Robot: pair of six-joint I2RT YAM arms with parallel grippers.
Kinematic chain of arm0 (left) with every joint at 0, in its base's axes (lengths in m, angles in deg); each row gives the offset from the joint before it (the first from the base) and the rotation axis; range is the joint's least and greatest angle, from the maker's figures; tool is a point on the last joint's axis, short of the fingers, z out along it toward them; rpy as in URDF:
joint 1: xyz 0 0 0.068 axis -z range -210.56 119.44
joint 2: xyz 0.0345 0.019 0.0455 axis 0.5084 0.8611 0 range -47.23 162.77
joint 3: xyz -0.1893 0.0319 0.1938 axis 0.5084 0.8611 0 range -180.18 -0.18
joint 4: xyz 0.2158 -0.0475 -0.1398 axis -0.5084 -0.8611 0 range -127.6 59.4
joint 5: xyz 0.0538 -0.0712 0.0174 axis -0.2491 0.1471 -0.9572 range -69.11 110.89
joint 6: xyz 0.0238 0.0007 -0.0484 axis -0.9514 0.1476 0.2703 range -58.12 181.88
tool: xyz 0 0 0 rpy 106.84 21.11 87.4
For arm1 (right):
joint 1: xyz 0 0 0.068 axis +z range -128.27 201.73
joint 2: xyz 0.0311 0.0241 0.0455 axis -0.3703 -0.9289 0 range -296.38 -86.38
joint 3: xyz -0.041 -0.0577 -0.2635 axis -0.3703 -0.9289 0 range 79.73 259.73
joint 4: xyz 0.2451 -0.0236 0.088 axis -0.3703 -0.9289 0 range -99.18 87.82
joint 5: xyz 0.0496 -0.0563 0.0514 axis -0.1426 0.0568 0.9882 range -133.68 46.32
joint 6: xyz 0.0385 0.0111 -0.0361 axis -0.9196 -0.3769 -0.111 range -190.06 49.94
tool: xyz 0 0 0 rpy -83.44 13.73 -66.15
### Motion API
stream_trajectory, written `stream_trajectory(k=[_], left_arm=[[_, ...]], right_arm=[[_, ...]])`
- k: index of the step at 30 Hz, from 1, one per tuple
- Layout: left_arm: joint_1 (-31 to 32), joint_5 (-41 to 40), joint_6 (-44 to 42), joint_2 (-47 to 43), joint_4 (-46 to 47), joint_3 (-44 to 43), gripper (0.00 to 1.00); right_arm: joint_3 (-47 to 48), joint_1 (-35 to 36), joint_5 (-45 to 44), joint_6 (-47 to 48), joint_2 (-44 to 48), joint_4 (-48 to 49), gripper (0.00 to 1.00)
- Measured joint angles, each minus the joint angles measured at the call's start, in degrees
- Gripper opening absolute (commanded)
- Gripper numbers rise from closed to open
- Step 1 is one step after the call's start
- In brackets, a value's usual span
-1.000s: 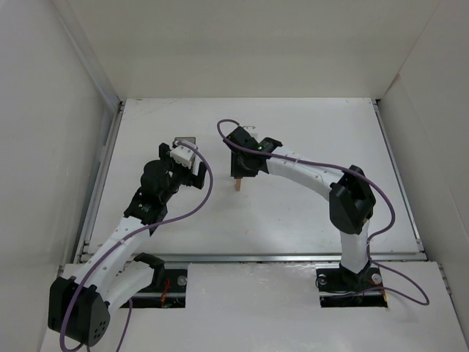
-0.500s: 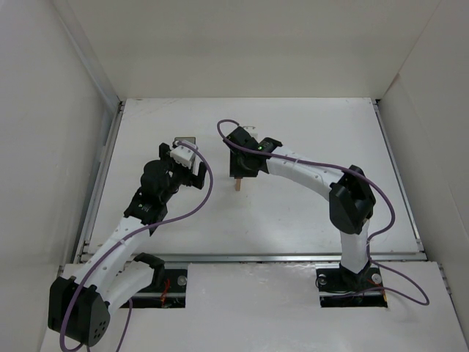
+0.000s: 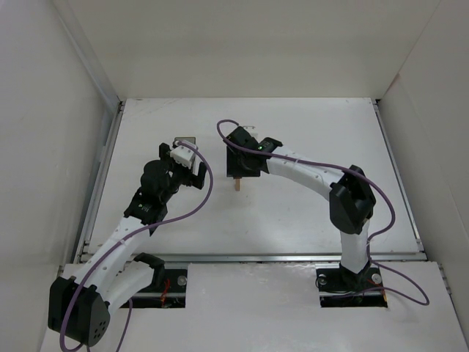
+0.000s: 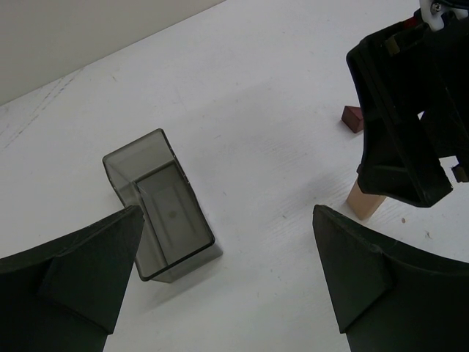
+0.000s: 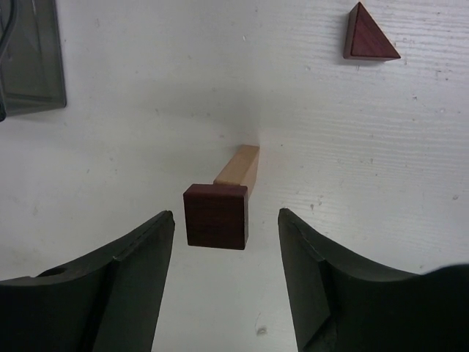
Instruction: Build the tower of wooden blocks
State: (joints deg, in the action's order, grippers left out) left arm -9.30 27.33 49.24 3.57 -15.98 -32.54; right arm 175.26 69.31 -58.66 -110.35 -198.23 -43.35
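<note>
Right wrist view: square dark reddish-brown block perched atop slim tan upright piece on desk, right jaws apart, touching neither; triangular reddish-brown block lying farther off; left jaws spread wide near translucent bin.

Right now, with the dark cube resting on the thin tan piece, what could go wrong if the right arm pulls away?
1. The dark cube sits on the small top of the upright tan piece, so a light knock could topple both.
2. The jaws of the right gripper stand open close on either side of the cube. A sideways or tilted retreat may clip it; lifting straight up seems safer.
</note>
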Motion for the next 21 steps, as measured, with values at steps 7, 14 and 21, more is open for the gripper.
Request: stream_trajectory(k=[7, 14, 21], left_arm=[[0.0, 0.0, -0.2, 0.0, 0.0, 0.0, 1.0], [0.0, -1.2, -0.3, 0.0, 0.1, 0.0, 1.0], [-0.2, -3.2, -0.8, 0.3, 0.4, 0.0, 1.0]], right_arm=[[4.4, -0.9, 0.4, 3.7, 1.9, -1.1, 0.82], [10.0, -9.8, 3.5, 7.7, 9.1, -0.4, 0.83], [13.4, -20.5, 10.5, 24.5, 1.9, 0.3, 0.82]])
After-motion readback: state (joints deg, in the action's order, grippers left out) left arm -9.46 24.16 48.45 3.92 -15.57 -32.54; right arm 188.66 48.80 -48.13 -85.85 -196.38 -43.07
